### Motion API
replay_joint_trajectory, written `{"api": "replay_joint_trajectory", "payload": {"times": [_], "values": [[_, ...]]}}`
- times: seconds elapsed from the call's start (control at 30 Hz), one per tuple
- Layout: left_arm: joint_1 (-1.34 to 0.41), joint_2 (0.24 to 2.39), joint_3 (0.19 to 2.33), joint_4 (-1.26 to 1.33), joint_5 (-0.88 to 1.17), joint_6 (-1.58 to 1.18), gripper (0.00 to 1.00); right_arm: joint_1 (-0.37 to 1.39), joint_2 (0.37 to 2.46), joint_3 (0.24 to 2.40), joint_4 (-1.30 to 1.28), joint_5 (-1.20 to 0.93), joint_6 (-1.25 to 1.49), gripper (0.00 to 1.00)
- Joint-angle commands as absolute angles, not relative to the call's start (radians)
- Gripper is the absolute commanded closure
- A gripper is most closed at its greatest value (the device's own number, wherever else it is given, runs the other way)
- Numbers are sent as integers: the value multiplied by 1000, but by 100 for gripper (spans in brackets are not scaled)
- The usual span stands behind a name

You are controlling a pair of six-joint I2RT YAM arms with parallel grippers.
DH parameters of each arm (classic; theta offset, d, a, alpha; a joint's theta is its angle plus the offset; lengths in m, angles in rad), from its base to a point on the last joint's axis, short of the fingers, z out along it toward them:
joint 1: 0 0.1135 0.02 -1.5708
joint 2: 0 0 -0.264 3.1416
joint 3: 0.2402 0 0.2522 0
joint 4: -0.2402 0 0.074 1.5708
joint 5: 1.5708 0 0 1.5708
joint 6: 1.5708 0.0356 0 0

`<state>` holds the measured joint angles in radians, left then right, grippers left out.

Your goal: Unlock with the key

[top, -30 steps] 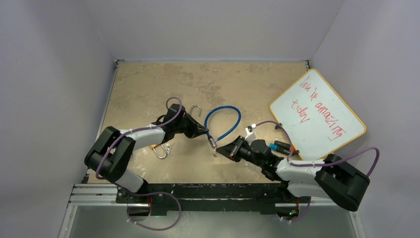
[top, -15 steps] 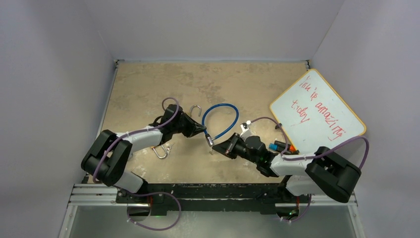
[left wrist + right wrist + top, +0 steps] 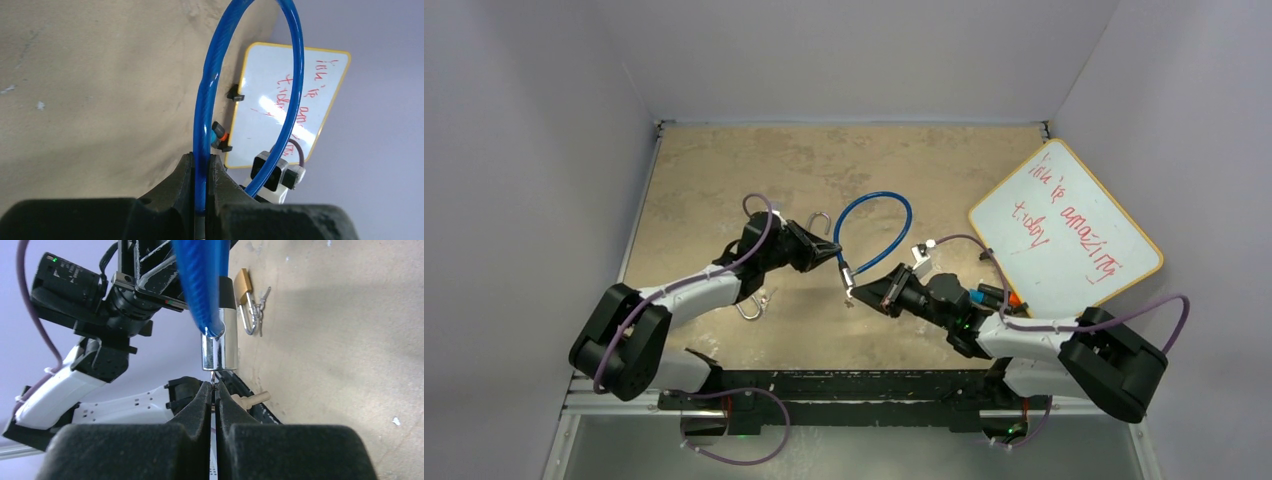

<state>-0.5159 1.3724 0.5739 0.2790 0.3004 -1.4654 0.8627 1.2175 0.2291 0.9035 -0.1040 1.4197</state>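
Observation:
A blue cable lock point(image 3: 876, 225) loops above the tan table; its silver lock barrel point(image 3: 847, 274) hangs at the near end and shows close in the right wrist view point(image 3: 219, 346). My left gripper point(image 3: 831, 255) is shut on the blue cable point(image 3: 202, 150) just above the barrel. My right gripper point(image 3: 861, 290) is shut on a thin metal key point(image 3: 214, 385), whose tip meets the barrel's underside. A brass padlock with keys point(image 3: 244, 290) lies on the table behind.
A whiteboard with red writing point(image 3: 1064, 232) lies at the right, markers point(image 3: 994, 295) at its near edge. A silver hook point(image 3: 821, 222) and a padlock with keys point(image 3: 749, 303) lie by the left arm. A beige peg point(image 3: 252, 399) sits near the front rail.
Both grippers have risen a little, carrying the cable loop with them. The right gripper has risen along with the barrel, staying at its underside.

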Motion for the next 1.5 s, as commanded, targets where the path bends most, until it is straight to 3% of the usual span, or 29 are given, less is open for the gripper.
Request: {"api": "replay_joint_trajectory", "payload": {"times": [0.0, 0.53, 0.83, 1.1, 1.3, 1.47], "values": [[-535, 1311, 554, 451, 433, -1535, 100, 840, 1185, 216, 929, -67, 1462, 100], [-535, 1175, 468, 950, 289, -1598, 100, 837, 1004, 221, 1060, -118, 1657, 100], [-535, 1200, 438, 1293, 254, -1590, 100, 838, 1032, 218, 1246, -151, 1767, 100], [-535, 1228, 427, 1433, 225, -1583, 100, 838, 1118, 194, 1515, -160, 1946, 100], [-535, 1220, 434, 1409, 201, -1586, 100, 838, 1084, 171, 1444, -182, 1972, 99], [-535, 1200, 443, 1337, 151, -1557, 100, 839, 921, 122, 1153, -135, 1818, 54]]}}
